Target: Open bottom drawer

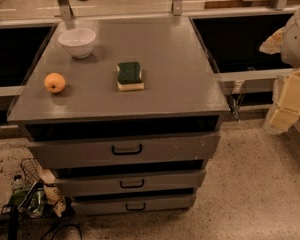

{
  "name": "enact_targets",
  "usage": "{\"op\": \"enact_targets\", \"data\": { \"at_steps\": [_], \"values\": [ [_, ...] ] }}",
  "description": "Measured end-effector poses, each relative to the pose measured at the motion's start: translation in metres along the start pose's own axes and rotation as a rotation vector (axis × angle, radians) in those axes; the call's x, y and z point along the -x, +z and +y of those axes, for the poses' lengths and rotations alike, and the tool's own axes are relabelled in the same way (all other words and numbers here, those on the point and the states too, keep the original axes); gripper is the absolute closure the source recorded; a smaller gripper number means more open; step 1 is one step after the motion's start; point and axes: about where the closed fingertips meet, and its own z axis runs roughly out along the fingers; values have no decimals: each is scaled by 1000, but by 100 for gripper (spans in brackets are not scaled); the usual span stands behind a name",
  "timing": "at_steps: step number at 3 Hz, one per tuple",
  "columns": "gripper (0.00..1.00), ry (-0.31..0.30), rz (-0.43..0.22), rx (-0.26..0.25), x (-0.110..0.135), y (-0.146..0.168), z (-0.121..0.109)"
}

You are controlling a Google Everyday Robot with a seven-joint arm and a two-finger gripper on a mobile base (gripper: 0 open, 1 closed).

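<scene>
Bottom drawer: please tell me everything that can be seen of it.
The bottom drawer is the lowest and narrowest of three grey fronts, seemingly painted, with a small black handle at its middle. It looks shut, no further out than the drawer above, with a dark gap over it. It sits just above the speckled floor. The gripper is off at the right edge, well apart from it.

The bottom drawer [165, 203] is the lowest and thinnest of three grey fronts, just above the floor [250, 184], with a small black rectangular pull handle [135, 206] at its centre. It is pushed in, with a thin dark gap above its front. The gripper is at the right edge of the camera view.
</scene>
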Motion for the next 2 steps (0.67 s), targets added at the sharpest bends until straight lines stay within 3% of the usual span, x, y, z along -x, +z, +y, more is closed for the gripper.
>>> {"op": "enact_targets", "data": {
  "at_steps": [1,2],
  "values": [
    [0,0,0,0,0,0,0],
    [9,0,0,0,0,0,0]
  ]
}}
